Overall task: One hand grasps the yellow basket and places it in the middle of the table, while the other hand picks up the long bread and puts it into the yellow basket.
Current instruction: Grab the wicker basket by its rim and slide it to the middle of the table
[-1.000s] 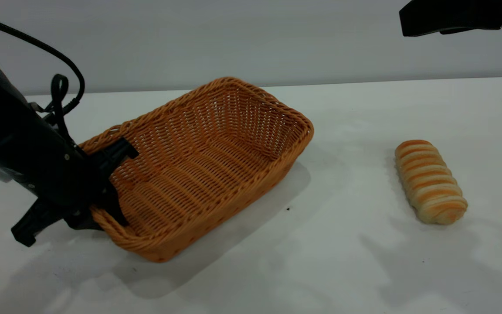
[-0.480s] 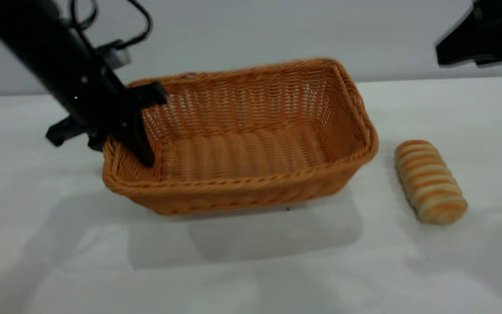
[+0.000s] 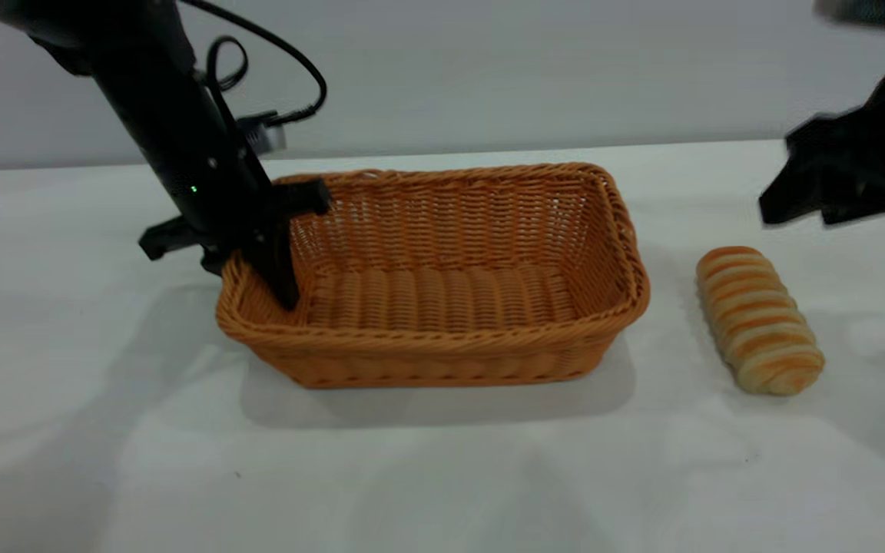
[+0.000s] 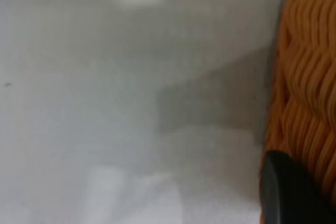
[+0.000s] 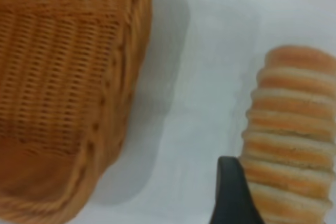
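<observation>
Now my left gripper [image 3: 258,265], clamped on the basket [image 3: 442,299] rim, has set it flat mid-frame; my right gripper [image 3: 834,196], its opening unclear, drops toward the bread [image 3: 757,319].

The left gripper [image 3: 258,257], clamped on the yellow basket's [image 3: 442,307] left wall, has carried it rightward and set it flat, nearer the long bread [image 3: 757,319]. The right gripper [image 3: 842,184] has descended above the bread.

Right gripper [image 3: 834,180] motion-blurred, cut by exterior frame edge; finger state unreadable. Left gripper [image 3: 246,253] outer finger hidden behind the yellow basket [image 3: 442,349] wall.
</observation>
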Robot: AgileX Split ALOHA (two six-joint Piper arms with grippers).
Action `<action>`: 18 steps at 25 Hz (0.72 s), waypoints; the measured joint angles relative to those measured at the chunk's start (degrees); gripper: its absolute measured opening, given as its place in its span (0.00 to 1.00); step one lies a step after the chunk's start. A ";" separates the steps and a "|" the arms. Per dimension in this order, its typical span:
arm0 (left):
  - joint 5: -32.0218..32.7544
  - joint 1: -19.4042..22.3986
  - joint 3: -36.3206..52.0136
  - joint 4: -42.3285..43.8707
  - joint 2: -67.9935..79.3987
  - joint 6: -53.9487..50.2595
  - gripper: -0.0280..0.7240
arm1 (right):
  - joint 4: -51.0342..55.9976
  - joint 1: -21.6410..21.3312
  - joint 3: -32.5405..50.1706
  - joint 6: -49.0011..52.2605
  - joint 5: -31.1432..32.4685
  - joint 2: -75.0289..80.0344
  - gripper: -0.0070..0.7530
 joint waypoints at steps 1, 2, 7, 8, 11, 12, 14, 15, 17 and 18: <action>-0.05 -0.22 -0.07 0.00 0.00 0.37 0.18 | 0.00 0.00 -0.97 -0.15 -0.46 2.65 0.71; -0.05 -0.51 -0.11 0.00 0.00 1.03 0.21 | 0.00 0.00 -1.84 -0.56 -0.84 4.50 0.71; 1.34 -1.05 -0.18 0.80 0.25 2.18 0.57 | 0.16 0.00 -5.72 -1.32 -1.39 13.41 0.71; 2.18 -1.05 -0.18 1.90 -0.09 2.18 0.64 | 0.31 0.00 -6.70 -1.36 -1.39 14.93 0.71; 6.13 -1.05 -0.18 5.84 -2.14 2.22 0.85 | 0.79 -0.04 -9.10 -1.36 -1.26 18.43 0.71; 7.60 -1.05 -0.18 7.07 -3.47 2.22 0.88 | 0.96 -0.07 -9.82 -1.36 -1.10 19.27 0.70; 10.04 -1.05 -0.18 9.86 -6.47 2.22 0.91 | 1.02 -0.11 -10.33 -1.36 -0.96 20.09 0.60; 10.77 -1.05 -0.18 11.17 -8.35 2.17 0.91 | 0.95 -0.11 -10.35 -1.45 -0.96 20.21 0.50; 11.97 -1.05 -0.18 13.14 -12.00 2.12 0.90 | 0.05 -0.21 -10.40 -1.44 -1.16 20.21 0.28; 12.46 -1.05 -0.18 14.02 -14.09 2.05 0.89 | -0.50 -0.31 -10.51 -1.44 -1.16 20.21 0.15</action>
